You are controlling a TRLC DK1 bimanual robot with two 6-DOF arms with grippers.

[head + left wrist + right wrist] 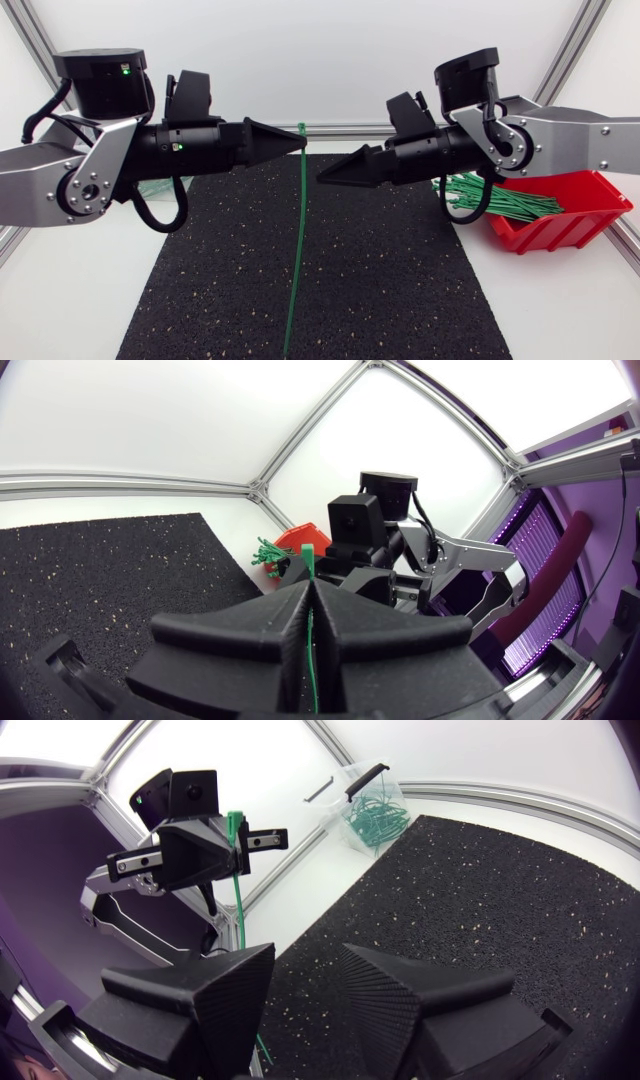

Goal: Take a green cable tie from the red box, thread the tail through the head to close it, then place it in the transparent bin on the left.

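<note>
Item: green cable tie [300, 240], one, unthreaded.
Location: pinched near its head between the closed fingers of the left end effector [298, 143]. The head stands just clear of the fingertips and the tail hangs straight down over the black speckled mat [400, 290].
Right end effector [325, 178]: fingers parted, holding nothing, just beside the tie and apart from it.
Stock: red box [570, 225] of green ties [500, 203] on the white bench [560, 310], under the right arm.
Transparent bin [372, 805]: at the mat's far left corner, with green ties inside.
</note>
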